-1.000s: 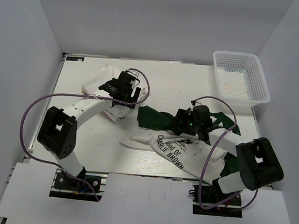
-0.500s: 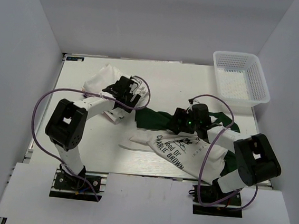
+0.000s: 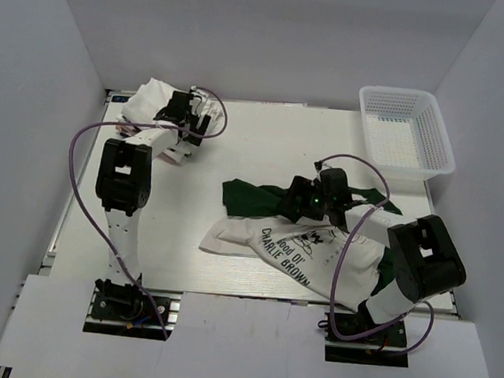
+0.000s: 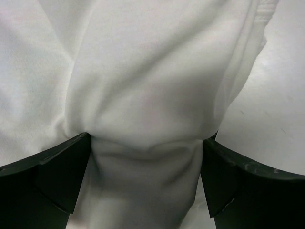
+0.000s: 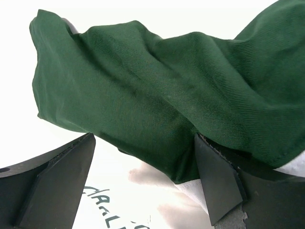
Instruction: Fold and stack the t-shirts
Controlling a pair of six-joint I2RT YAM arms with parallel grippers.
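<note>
A folded whitish t-shirt (image 3: 145, 98) lies bunched in the table's back left corner. My left gripper (image 3: 181, 112) reaches out to it, open wide. In the left wrist view the white cloth (image 4: 143, 71) fills the frame and puckers between the two spread fingers of that gripper (image 4: 147, 143). The white Charlie Brown t-shirt (image 3: 274, 240) lies crumpled right of centre, lettering up. My right gripper (image 3: 306, 203) sits low over its dark green sleeve (image 3: 251, 198), open. In the right wrist view the green sleeve (image 5: 143, 95) drapes between the wide jaws of that gripper (image 5: 145, 138), above the print (image 5: 105, 200).
A white plastic mesh basket (image 3: 406, 132) stands at the back right corner. Grey walls close in the table (image 3: 265, 141) on the left, back and right. Purple cables loop beside both arms.
My left arm has stretched out to the back left corner, and the white folded t-shirt has shifted there with it. The right gripper has crept slightly left over the green sleeve.
</note>
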